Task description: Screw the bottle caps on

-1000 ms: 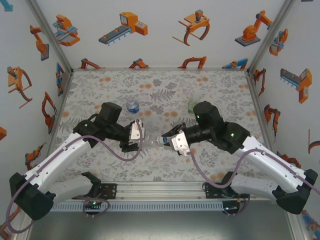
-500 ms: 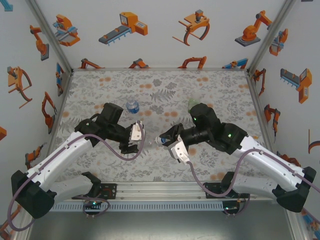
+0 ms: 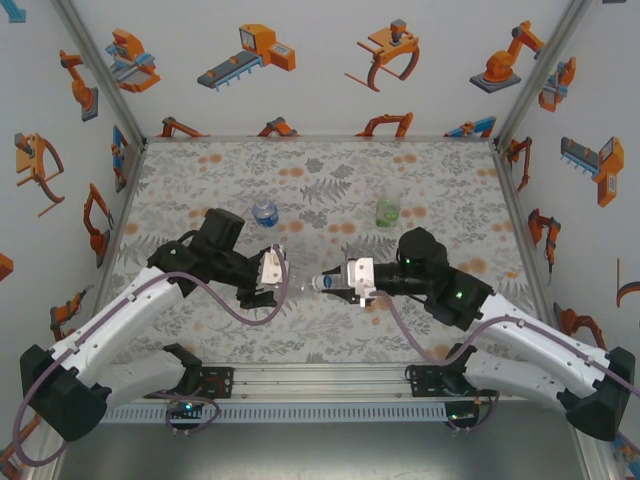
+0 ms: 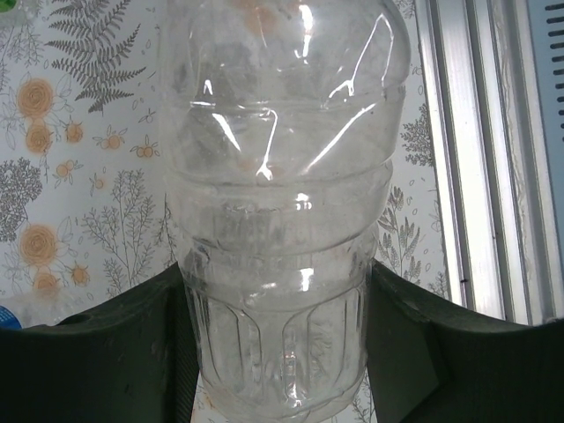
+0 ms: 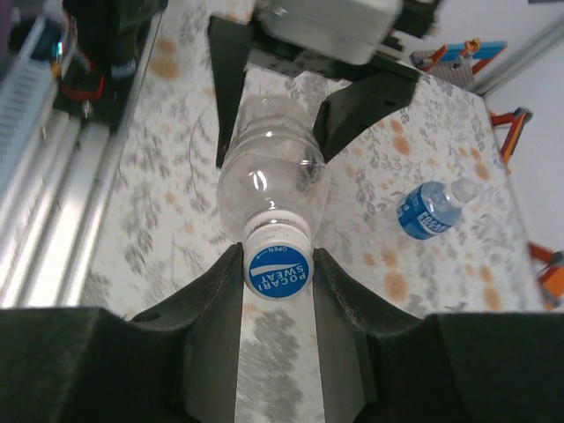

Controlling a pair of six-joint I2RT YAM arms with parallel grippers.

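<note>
A colourless bottle (image 4: 282,176) lies level above the table, its base end clamped between my left gripper's (image 4: 278,352) dark fingers. Seen from above, the left gripper (image 3: 283,281) and right gripper (image 3: 330,283) face each other mid-table with the bottle (image 3: 301,284) between them. On the bottle's neck sits the cap (image 5: 278,270), white with a blue printed top, and my right gripper (image 5: 278,275) is shut on its sides. The blue-labelled bottle (image 3: 265,211) and the green-tinted bottle (image 3: 388,210) stand farther back, each with a cap on.
The aluminium rail (image 3: 320,382) runs along the table's near edge, under both arms. Patterned walls close in the table on three sides. In the right wrist view the blue-labelled bottle (image 5: 432,210) stands right of the held bottle. Bare tabletop (image 3: 330,170) lies behind the standing bottles.
My right wrist has turned while on the cap, bringing its white module from below round to the top. The right arm has dropped lower, uncovering the green-tinted bottle. The left arm barely moved.
</note>
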